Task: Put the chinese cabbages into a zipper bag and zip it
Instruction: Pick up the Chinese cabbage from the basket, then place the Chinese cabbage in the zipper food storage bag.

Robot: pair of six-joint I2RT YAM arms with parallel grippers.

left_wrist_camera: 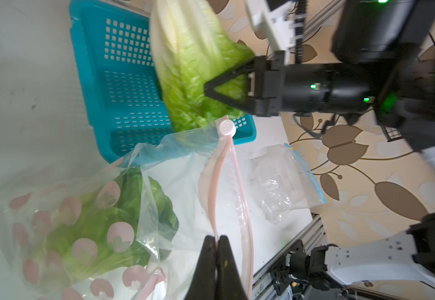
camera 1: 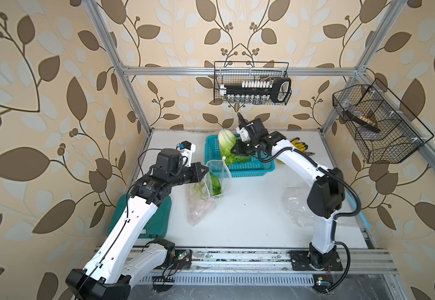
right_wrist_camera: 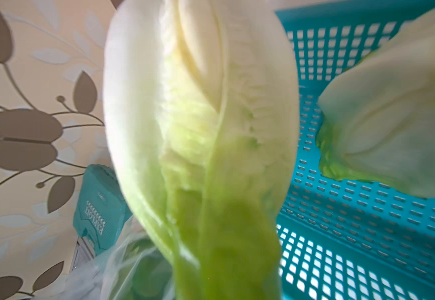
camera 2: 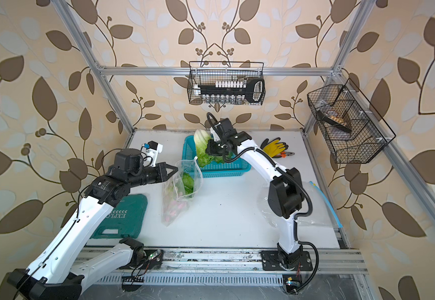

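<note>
Pinches zipper bag (camera 1: 206, 192) rim in clenched left tool (left_wrist_camera: 217, 239), keeping mouth open and raised. Grasps first cabbage (camera 1: 226, 141) by leafy end in right tool (camera 1: 238, 149), above basket (camera 1: 250, 170) beside bag mouth, likely for insertion. Notes second cabbage (camera 1: 215, 184) already bagged, third cabbage (right_wrist_camera: 393, 117) lying in basket.

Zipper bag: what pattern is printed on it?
The bag is clear with round pink spots; the left wrist view shows it best.
</note>
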